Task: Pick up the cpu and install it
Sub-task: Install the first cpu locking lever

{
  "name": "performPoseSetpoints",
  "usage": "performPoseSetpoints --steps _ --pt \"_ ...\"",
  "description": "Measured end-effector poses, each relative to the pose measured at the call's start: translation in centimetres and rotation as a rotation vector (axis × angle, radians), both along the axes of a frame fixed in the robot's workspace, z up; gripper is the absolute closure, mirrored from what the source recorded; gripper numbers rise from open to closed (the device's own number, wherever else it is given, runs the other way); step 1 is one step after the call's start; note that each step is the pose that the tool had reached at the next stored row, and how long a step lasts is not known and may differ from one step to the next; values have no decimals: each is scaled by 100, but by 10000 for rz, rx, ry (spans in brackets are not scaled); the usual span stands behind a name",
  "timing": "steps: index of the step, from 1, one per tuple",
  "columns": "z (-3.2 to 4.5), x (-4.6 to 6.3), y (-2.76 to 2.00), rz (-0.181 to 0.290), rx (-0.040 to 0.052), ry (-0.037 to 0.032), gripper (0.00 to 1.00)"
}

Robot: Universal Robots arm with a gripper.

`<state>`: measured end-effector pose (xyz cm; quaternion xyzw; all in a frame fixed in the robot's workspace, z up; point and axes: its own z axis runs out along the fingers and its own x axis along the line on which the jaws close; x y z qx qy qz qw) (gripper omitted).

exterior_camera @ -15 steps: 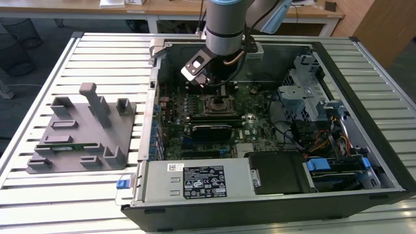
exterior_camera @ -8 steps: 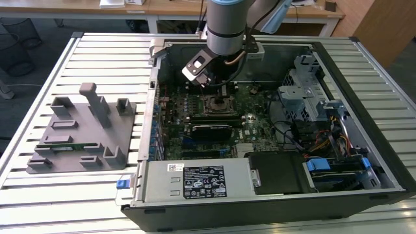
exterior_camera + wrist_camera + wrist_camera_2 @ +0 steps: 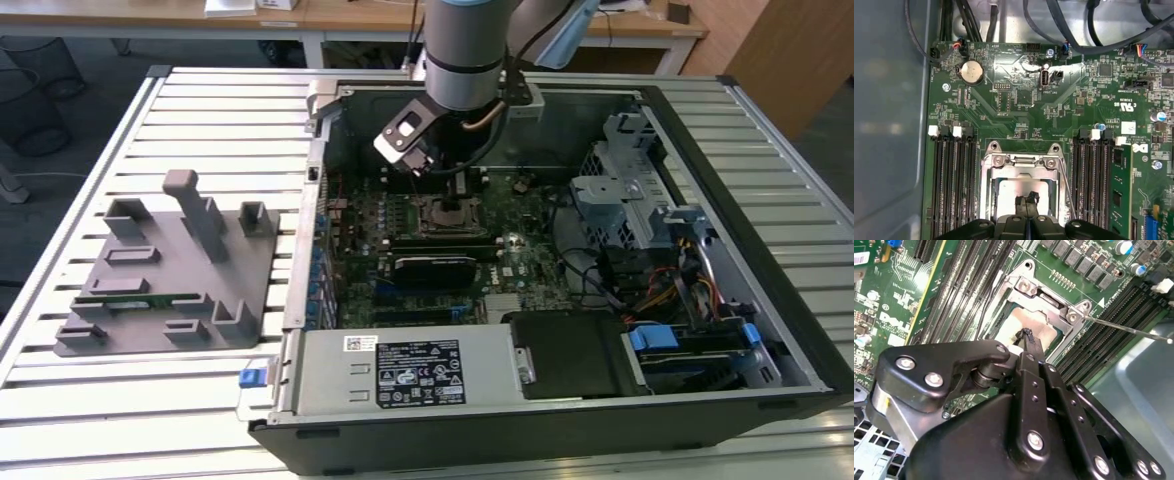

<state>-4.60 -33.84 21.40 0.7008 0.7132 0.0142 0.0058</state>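
Observation:
The cpu (image 3: pixel 1010 195) is a pale silver square lying flat inside the metal socket frame (image 3: pixel 988 172) on the green motherboard; it also shows in the second wrist view as the cpu (image 3: pixel 1040 326). My gripper (image 3: pixel 1027 201) hangs directly over it with its two black fingers pressed together, tips at or just above the chip's top; whether they touch it I cannot tell. The second wrist view has the gripper (image 3: pixel 1027 335) over the chip's near edge. In the exterior view the gripper (image 3: pixel 451 198) reaches down into the open computer case above the socket (image 3: pixel 449 215).
The socket's thin wire lever (image 3: pixel 1129 329) sticks out free beside the frame. Black memory slots (image 3: pixel 949 185) flank the socket, one with a green stick (image 3: pixel 1121 190). The case walls (image 3: pixel 314 200), drive cage (image 3: pixel 627 190) and power supply (image 3: pixel 400 370) hem the arm in. A grey fixture (image 3: pixel 174 290) sits outside.

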Motion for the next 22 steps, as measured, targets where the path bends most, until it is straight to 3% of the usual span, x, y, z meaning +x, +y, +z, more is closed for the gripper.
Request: performPoseSetpoints --steps 6,17,19,22 --pt "136 0 0 -1 0 0 89" --pt "566 0 0 -1 -1 1 89" --pt "582 0 0 25 0 0 89" --pt "582 0 0 531 -6 1 89"
